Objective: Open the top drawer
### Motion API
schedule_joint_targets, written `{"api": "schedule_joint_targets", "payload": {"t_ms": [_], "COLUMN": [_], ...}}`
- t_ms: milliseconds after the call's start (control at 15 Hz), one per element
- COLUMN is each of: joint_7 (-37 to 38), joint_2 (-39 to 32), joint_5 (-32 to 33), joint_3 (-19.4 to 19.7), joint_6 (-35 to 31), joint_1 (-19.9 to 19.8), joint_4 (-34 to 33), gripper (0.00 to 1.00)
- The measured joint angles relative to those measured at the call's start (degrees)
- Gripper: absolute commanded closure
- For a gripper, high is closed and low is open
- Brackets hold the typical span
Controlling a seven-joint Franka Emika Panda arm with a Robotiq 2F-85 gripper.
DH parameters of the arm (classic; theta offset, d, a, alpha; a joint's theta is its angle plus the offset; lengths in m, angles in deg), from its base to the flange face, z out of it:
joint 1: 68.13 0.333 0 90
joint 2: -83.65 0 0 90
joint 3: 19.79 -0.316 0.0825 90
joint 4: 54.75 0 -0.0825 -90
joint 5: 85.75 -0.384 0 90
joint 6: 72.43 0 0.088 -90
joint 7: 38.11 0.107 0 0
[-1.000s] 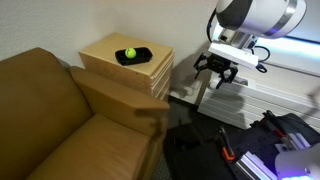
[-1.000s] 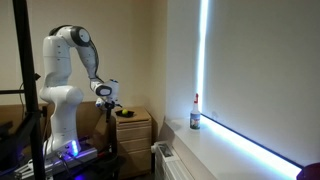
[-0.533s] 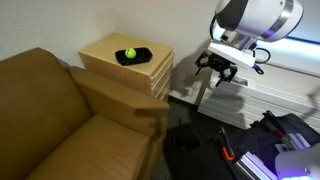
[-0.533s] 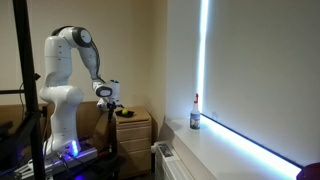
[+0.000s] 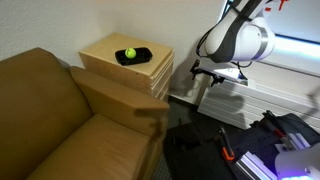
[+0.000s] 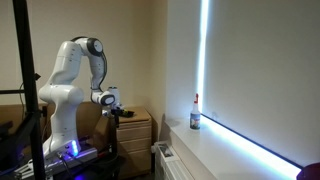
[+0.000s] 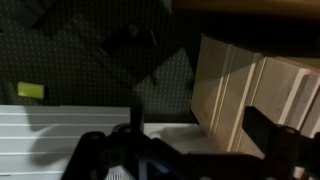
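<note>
The small light-tan wooden cabinet stands beside the sofa, with its drawer fronts facing my gripper. All drawers are closed. The top drawer is the thin pale strip just under the cabinet top. My gripper is open and empty. It hovers a short way out from the drawer fronts, at about their height, touching nothing. The cabinet and the gripper also show in the second exterior view. In the wrist view the pale drawer fronts lie ahead of the open gripper; I cannot tell which strip is the top drawer.
A green ball on a black object lies on the cabinet top. A brown sofa stands beside the cabinet. A white slatted unit is behind the gripper, also in the wrist view. Cables and gear lie on the floor.
The arm has bent lower and the wrist has turned. The gripper has dropped a little and moved toward the cabinet's drawer side. The drawers have not moved.
</note>
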Motion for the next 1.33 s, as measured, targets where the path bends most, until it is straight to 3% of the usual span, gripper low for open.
{"api": "schedule_joint_targets", "payload": {"t_ms": [67,200,400,733,800,1000,1133,1200,1333], "joint_7": [0.7,1.7,1.8,1.7,0.6,-10.6,-16.1,-16.7,-16.7], "joint_2": [-3.7,-9.9,-14.6,-14.6,-15.1,-17.5,-21.0,-22.5,-25.0], "joint_5": [0.1,-2.3,-4.6,-4.9,-4.6,-9.5,-9.5,-8.9,-7.8], "joint_3": [1.5,0.5,-7.5,-5.9,-8.4,-21.5,-26.3,-24.9,-18.7], "joint_6": [-3.3,-5.4,-3.6,-3.7,-2.8,0.0,5.1,7.4,9.3], "joint_1": [1.1,0.0,-7.7,-6.0,-8.1,-20.4,-27.3,-27.8,-24.4], "joint_4": [-2.8,-10.3,-20.1,-19.2,-19.7,-22.7,-26.4,-28.3,-31.3], "gripper": [0.0,0.0,0.0,0.0,0.0,0.0,0.0,0.0,0.0]}}
